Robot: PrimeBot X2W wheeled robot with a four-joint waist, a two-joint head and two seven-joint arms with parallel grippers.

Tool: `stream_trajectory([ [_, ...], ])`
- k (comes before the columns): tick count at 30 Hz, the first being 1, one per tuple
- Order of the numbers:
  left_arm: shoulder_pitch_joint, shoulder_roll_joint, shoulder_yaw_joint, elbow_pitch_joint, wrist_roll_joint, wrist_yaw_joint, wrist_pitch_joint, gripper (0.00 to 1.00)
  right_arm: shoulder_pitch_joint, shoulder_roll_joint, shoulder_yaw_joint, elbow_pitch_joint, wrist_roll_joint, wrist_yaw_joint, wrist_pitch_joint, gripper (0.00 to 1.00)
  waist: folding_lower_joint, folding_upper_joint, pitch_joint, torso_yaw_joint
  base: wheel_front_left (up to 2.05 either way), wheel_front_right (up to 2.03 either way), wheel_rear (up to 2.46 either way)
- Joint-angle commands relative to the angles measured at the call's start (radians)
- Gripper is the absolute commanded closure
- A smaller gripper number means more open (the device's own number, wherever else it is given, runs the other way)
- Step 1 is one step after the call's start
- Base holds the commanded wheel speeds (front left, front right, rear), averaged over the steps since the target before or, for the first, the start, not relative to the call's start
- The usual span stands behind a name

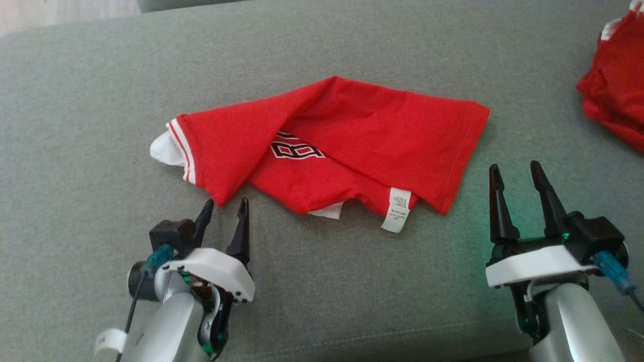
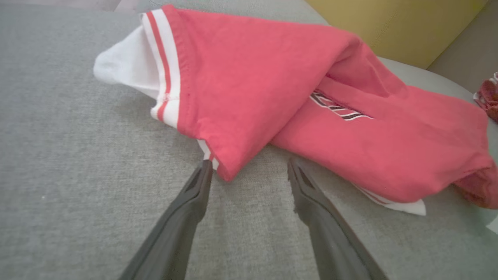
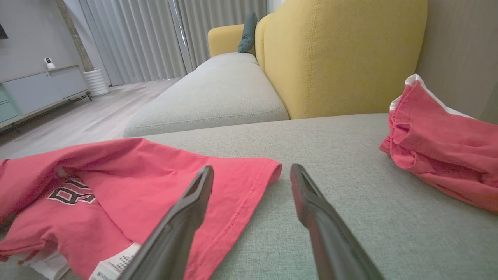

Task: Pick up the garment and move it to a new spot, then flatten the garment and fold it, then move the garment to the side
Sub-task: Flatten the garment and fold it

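Observation:
A red garment [image 1: 342, 146] with white striped trim and black-and-white lettering lies loosely folded over itself on the grey cushion [image 1: 322, 281]; a white care label hangs at its near edge. My left gripper [image 1: 225, 205] stands open just short of the garment's near left corner, and in the left wrist view that corner [image 2: 225, 171] sits between the fingertips of the gripper [image 2: 249, 165]. My right gripper [image 1: 513, 171] is open beside the garment's right hem, holding nothing. From the right wrist, the gripper [image 3: 252, 171] points past the hem [image 3: 249, 182].
A second red garment [image 1: 616, 85] lies bunched at the far right of the cushion, also seen as a red heap [image 3: 443, 151] by the right wrist. A yellow sofa back [image 3: 342, 54] rises behind, with a long grey seat [image 3: 218, 97] beyond.

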Motion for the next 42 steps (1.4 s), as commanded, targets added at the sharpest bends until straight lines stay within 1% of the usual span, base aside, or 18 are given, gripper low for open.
stream_trajectory([
  [1,-0.039,0.002,0.033,-0.018,-0.010,0.007,-0.011,0.00,-0.035,-0.004,0.022,-0.030,0.007,0.007,-0.010,0.00,-0.0001,0.0000,0.008,-0.007,0.00,0.00,0.00],
  [8,-0.087,0.002,0.054,0.033,-0.014,0.007,-0.013,0.00,-0.044,-0.004,0.022,-0.037,0.011,0.007,-0.011,0.00,-0.0001,0.0000,0.021,-0.015,0.00,0.00,0.00],
  [9,-0.092,0.002,0.058,0.033,-0.014,0.007,-0.013,0.20,-0.045,-0.004,0.022,-0.038,0.011,0.007,-0.011,0.00,-0.0001,0.0000,0.022,-0.016,0.00,0.00,0.00],
  [10,-0.095,0.002,0.061,0.031,-0.014,0.006,-0.013,0.51,-0.046,-0.004,0.021,-0.038,0.010,0.007,-0.011,0.00,-0.0001,0.0000,0.023,-0.016,0.00,0.00,0.00],
  [11,-0.097,0.002,0.062,0.030,-0.013,0.005,-0.013,0.63,-0.047,-0.004,0.020,-0.039,0.010,0.007,-0.011,0.00,-0.0001,0.0000,0.024,-0.016,0.00,0.00,0.00],
  [13,-0.098,0.002,0.062,0.026,-0.013,-0.002,-0.013,0.91,-0.048,-0.004,0.019,-0.038,0.011,0.007,-0.011,0.00,-0.0001,0.0000,0.024,-0.016,0.00,0.00,0.00],
  [14,-0.098,0.002,0.060,0.025,-0.011,-0.005,-0.013,1.00,-0.049,-0.004,0.019,-0.039,0.011,0.007,-0.011,0.00,-0.0001,0.0000,0.024,-0.016,0.00,0.00,0.00],
  [18,-0.102,0.002,0.060,0.002,-0.003,-0.011,-0.014,1.00,-0.049,-0.004,0.018,-0.043,0.012,0.007,-0.011,0.00,-0.0001,0.0000,0.022,-0.013,0.00,0.00,0.00],
  [21,-0.104,0.002,0.071,-0.070,0.021,-0.011,-0.014,1.00,-0.047,-0.004,0.017,-0.048,0.013,0.007,-0.011,0.00,-0.0001,0.0000,0.024,-0.012,0.00,0.00,0.00],
  [26,-0.106,0.002,0.074,-0.233,0.046,-0.025,-0.014,1.00,-0.047,-0.004,0.011,-0.051,0.013,0.007,-0.011,0.00,-0.0001,0.0000,0.031,-0.007,0.00,0.00,0.00],
  [30,-0.154,0.005,0.070,-0.283,0.058,-0.034,-0.012,1.00,-0.051,-0.004,0.014,-0.050,0.015,0.007,-0.011,0.00,-0.0001,0.0000,0.041,-0.005,0.00,0.00,0.00],
  [33,-0.232,0.015,0.080,-0.266,0.062,-0.032,0.004,1.00,-0.059,-0.004,0.026,-0.052,0.019,0.007,-0.011,0.00,-0.0001,0.0000,0.058,-0.012,0.00,0.00,0.00],
  [36,-0.327,0.029,0.101,-0.204,0.056,-0.030,0.024,1.00,-0.072,-0.004,0.047,-0.056,0.024,0.007,-0.011,0.00,-0.0001,0.0000,0.081,-0.030,0.00,0.00,0.00],
  [37,-0.327,0.029,0.101,-0.204,0.056,-0.030,0.024,1.00,-0.072,-0.004,0.047,-0.056,0.024,0.007,-0.011,0.00,-0.0001,0.0000,0.081,-0.030,0.00,0.00,0.00],
  [42,-0.510,0.083,0.144,-0.045,0.047,-0.037,0.072,1.00,-0.102,-0.004,0.080,-0.066,0.029,0.007,-0.011,0.00,-0.0001,0.0000,0.134,-0.077,0.00,0.00,0.00],
])
